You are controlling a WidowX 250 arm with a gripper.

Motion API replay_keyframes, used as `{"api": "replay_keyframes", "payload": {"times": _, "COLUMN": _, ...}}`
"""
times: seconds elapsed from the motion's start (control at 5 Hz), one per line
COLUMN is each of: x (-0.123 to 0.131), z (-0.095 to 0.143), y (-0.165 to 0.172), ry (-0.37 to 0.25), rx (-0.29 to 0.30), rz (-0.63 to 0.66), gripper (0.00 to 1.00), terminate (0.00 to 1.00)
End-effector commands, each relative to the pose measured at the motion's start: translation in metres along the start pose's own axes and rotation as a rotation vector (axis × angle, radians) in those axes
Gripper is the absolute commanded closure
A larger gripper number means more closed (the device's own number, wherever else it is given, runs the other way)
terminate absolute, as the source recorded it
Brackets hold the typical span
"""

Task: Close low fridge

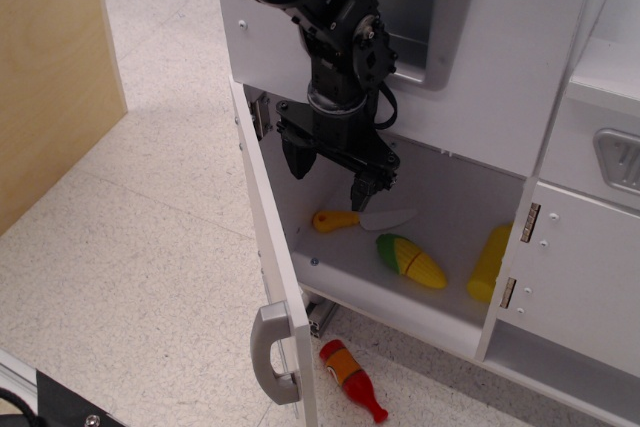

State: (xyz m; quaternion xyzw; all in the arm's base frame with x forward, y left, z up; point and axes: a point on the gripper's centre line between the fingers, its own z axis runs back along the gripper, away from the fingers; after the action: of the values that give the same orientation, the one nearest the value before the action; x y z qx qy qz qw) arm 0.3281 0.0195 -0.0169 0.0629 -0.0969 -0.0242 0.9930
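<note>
The low fridge (450, 197) is a white toy-kitchen compartment standing open. Its large white door (270, 237) swings out toward me, seen nearly edge-on, with a grey bar handle (268, 352) near its lower end. My black gripper (328, 175) hangs in front of the open compartment, just right of the door's hinge side and above the shelf. Its two fingers are spread apart and hold nothing. It is not touching the door.
Inside the fridge lie a yellow-handled toy knife (358, 219), a toy corn cob (410, 260) and a yellow toy (488, 265). A red toy bottle (352, 379) lies on the floor below. A white cabinet door with hinges (580, 277) is at right, a wooden panel (50, 67) at left.
</note>
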Motion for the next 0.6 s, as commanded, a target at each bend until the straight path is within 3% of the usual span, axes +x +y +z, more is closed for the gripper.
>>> {"api": "replay_keyframes", "payload": {"times": 0.0, "x": 0.000, "z": 0.000, "y": 0.000, "ry": 0.000, "rx": 0.000, "rz": 0.000, "gripper": 0.00, "terminate": 0.00}}
{"api": "replay_keyframes", "payload": {"times": 0.4, "x": 0.010, "z": 0.036, "y": -0.011, "ry": -0.047, "rx": -0.135, "rz": -0.008, "gripper": 0.00, "terminate": 0.00}}
